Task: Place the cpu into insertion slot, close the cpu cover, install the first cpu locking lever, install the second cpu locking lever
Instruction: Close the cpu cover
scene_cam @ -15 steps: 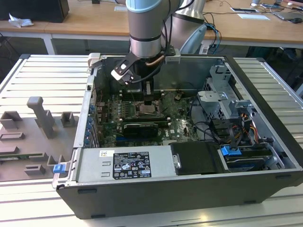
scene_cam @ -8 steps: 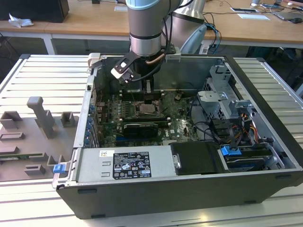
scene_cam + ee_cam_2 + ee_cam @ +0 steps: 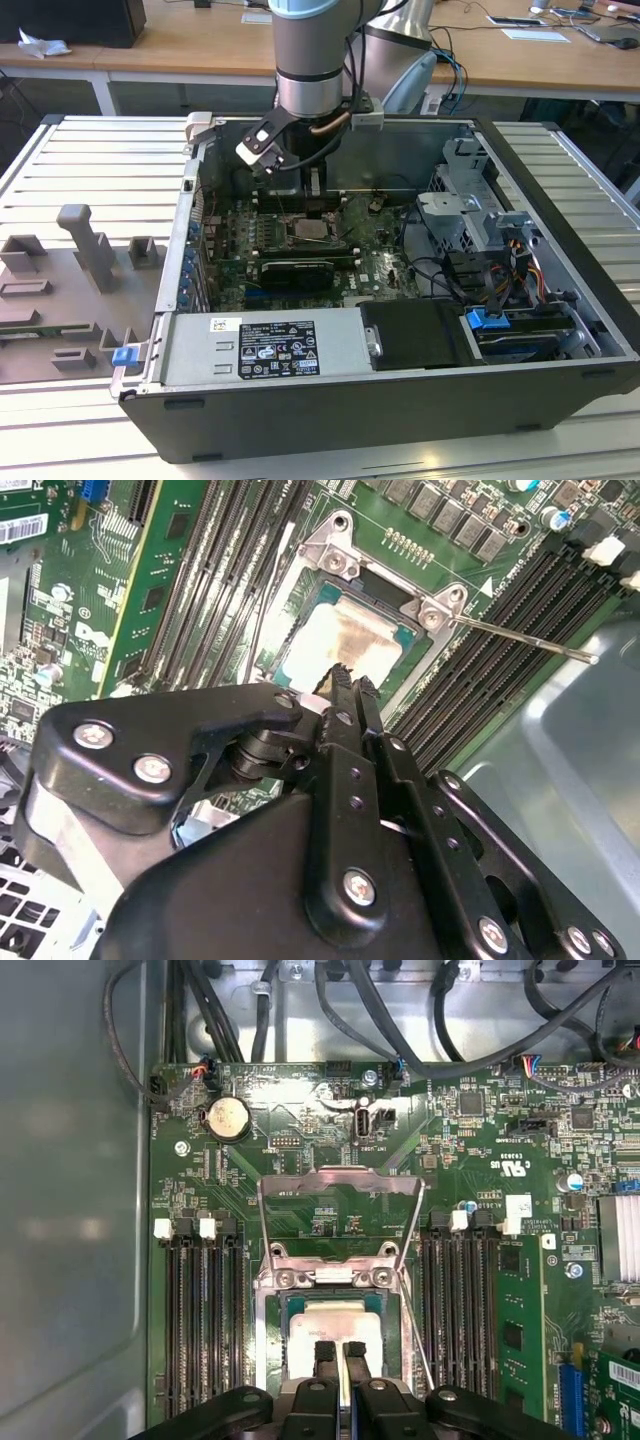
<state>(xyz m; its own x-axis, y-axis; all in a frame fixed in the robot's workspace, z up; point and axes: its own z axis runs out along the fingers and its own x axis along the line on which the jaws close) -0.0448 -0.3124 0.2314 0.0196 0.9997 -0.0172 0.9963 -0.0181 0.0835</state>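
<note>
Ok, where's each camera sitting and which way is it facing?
Exterior view: off the arm, higher than the open case, looking down into it; the arm and gripper show.
First wrist view: on the arm, looking straight down the gripper onto the board; the gripper's end shows over the cpu.
Second wrist view: on the arm, looking slantwise past the gripper's black body at the cpu.
Shared: both wrist views show the gripper, shut, above the cpu in the slot.
</note>
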